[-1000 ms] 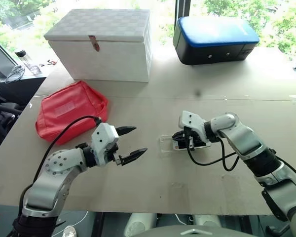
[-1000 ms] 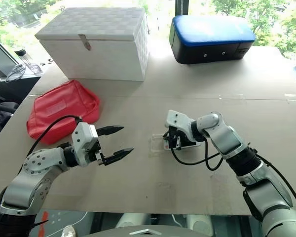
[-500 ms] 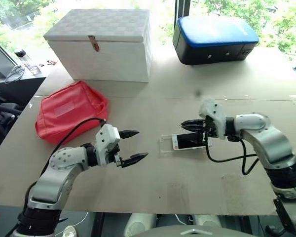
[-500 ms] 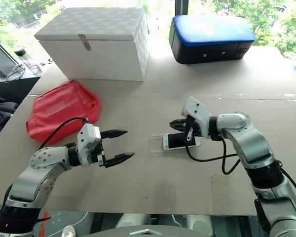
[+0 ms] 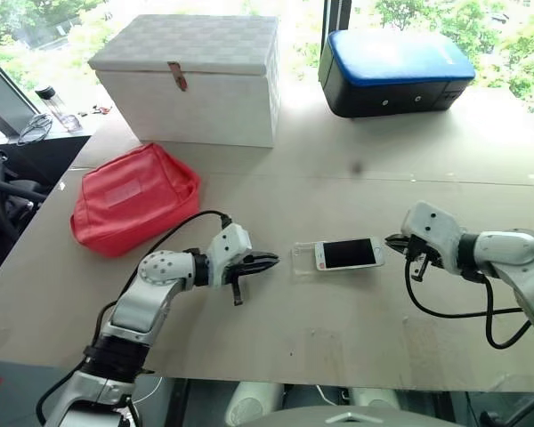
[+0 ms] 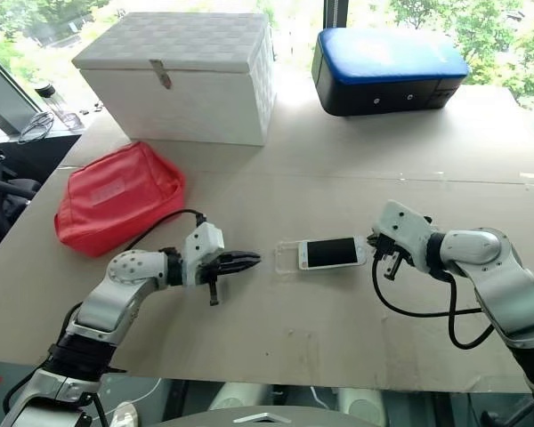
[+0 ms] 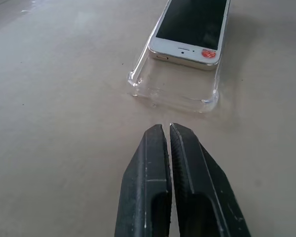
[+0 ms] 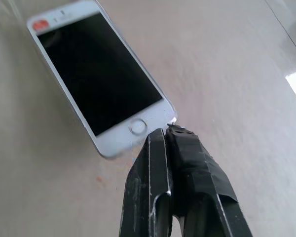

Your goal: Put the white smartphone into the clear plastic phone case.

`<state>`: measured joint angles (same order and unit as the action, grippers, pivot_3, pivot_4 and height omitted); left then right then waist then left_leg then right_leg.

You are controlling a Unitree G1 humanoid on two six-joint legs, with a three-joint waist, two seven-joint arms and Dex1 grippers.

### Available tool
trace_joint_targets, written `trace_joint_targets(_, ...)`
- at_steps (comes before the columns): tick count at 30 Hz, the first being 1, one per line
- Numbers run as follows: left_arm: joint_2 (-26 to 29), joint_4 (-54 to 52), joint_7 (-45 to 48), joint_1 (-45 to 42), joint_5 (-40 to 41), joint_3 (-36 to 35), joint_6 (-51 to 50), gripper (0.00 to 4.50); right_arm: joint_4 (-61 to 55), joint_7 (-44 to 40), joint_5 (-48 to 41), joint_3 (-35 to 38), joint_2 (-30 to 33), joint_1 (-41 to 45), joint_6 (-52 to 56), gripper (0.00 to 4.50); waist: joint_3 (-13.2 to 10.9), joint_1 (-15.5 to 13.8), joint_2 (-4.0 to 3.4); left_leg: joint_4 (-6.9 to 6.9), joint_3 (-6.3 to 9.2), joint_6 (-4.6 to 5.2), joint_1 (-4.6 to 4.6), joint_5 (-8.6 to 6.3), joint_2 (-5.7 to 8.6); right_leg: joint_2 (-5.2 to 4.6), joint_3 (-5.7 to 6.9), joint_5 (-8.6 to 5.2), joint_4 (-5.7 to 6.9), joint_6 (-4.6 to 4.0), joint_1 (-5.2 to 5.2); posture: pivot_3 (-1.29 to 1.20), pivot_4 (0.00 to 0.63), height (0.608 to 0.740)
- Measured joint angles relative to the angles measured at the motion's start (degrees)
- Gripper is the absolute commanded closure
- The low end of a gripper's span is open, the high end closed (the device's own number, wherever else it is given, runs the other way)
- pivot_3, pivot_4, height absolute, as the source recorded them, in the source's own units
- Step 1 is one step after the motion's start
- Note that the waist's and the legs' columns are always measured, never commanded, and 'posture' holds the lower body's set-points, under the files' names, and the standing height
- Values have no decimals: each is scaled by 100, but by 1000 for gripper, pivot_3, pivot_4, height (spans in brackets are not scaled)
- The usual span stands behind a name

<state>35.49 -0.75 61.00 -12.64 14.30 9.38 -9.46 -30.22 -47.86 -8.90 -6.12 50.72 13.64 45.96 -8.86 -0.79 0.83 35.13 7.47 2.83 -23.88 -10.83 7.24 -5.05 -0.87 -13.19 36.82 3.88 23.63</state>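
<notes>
A: Left wrist view: white smartphone [image 7: 192, 29] cut off by the frame edge, far end gone. Clear plastic phone case [image 7: 175, 91] rim hard to trace.

B: Right forearm [image 5: 529, 267] runs out of frame too.

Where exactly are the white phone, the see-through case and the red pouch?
white smartphone [image 5: 348, 253]: left eye view, middle of its dark screen.
clear plastic phone case [image 7: 175, 91]: left wrist view, its uncovered end.
red pouch [image 5: 133, 196]: left eye view, its top face.

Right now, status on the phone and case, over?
Left gripper shut, empty, facing the case. Right gripper shut at the phone, home-button end. Phone only partly in; the case's near end is bare. Nothing between.
</notes>
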Motion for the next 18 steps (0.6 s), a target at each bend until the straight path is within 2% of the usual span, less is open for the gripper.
trace_joint_targets(7,-349,659,48,-349,-249,192,488,4466,193,173,320,-438,51,27,-37,4500,1,-6,0,6,3,0,1,0,0,0,4,0,1,0,-4,0,150,740)
trace_joint_targets(13,-506,880,67,-449,-358,235,753,4466,156,87,321,-996,-313,273,-20,4500,4,-9,1,10,4,1,1,1,0,0,6,1,1,1,-7,0,150,740)
trace_joint_targets(18,-585,801,4,-455,-354,210,469,4466,195,87,404,-1360,-593,568,28,4500,6,-10,0,13,7,1,1,1,0,1,9,1,1,1,-8,0,150,740)
